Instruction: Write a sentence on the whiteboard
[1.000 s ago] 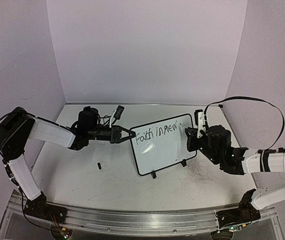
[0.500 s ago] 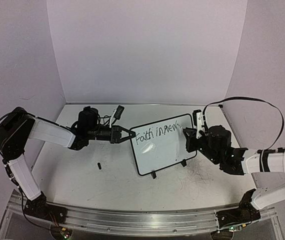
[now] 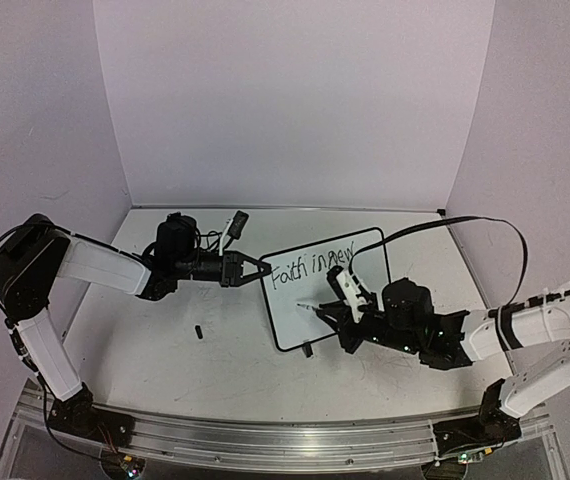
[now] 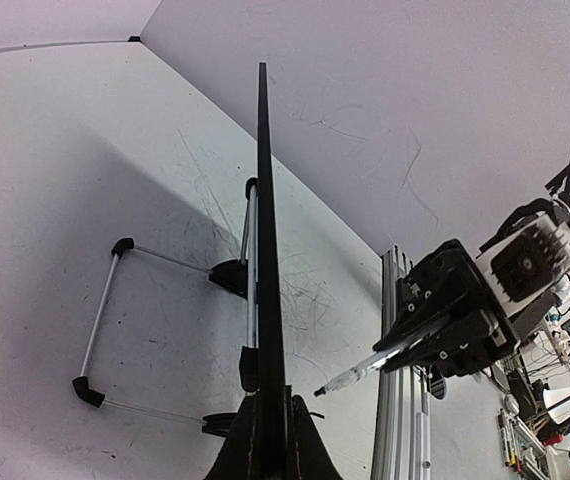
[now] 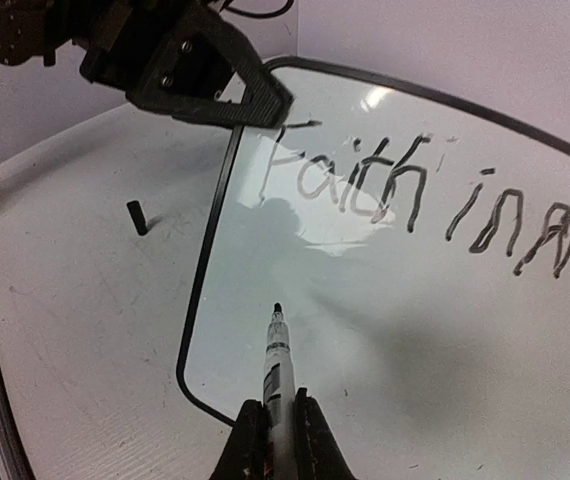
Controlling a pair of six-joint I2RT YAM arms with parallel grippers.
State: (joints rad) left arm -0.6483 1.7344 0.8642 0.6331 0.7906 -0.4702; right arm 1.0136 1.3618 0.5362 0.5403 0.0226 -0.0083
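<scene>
Whiteboard (image 3: 295,300) stands on its small black feet near the middle of the bench (image 3: 215,370), leaning back, with its top toward the far edge. The sentence (image 3: 310,266) runs along the top of the board in black handwriting and reads "Faith in new" in one line; the surface below it is blank. The left gripper (image 3: 262,268) reaches in from the left edge of the bench, and its jaws are closed on the board's left frame. The right gripper (image 5: 277,410) comes from the right edge, its jaws clamped on a marker (image 5: 276,355). The marker's black tip points at the blank lower left part of the board. In the left wrist view the tip sits just short of the surface. A small black piece (image 3: 198,331) lies on the bench between the board and the left edge, apart from both.
</scene>
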